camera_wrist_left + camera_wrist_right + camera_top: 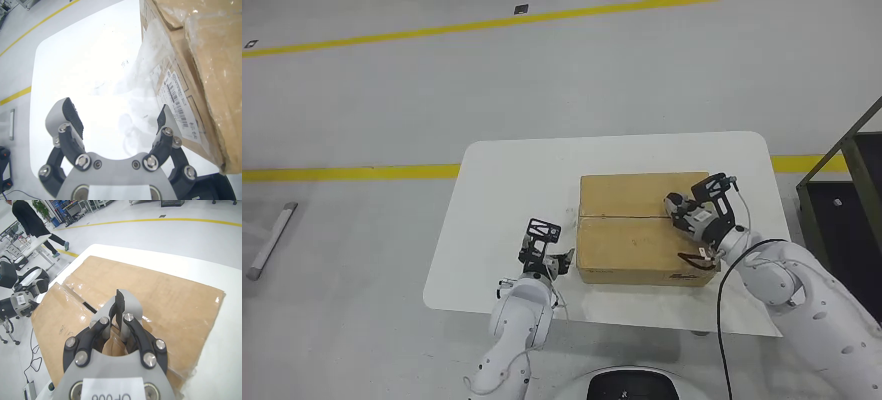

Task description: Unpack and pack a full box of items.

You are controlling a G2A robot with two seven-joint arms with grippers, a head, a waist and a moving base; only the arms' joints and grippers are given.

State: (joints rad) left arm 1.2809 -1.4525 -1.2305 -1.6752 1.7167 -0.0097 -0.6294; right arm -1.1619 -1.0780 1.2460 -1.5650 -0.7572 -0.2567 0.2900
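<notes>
A closed brown cardboard box (644,228) with a slit centre seam sits on the white table (512,190). My left gripper (545,243) hangs open just left of the box's near left corner, nothing between its fingers; in the left wrist view the left gripper (117,115) faces bare table beside the box's labelled side (177,98). My right gripper (686,210) is shut and sits over the box's right part, close to the seam. In the right wrist view the right gripper (117,306) hovers above the box top (160,306), pads pressed together with nothing held.
The clear tape (83,308) along the seam between the box flaps (62,313) is slit. The table's left half is bare. A dark metal frame (842,190) stands off the table's right edge. Cables (32,361) lie on the floor.
</notes>
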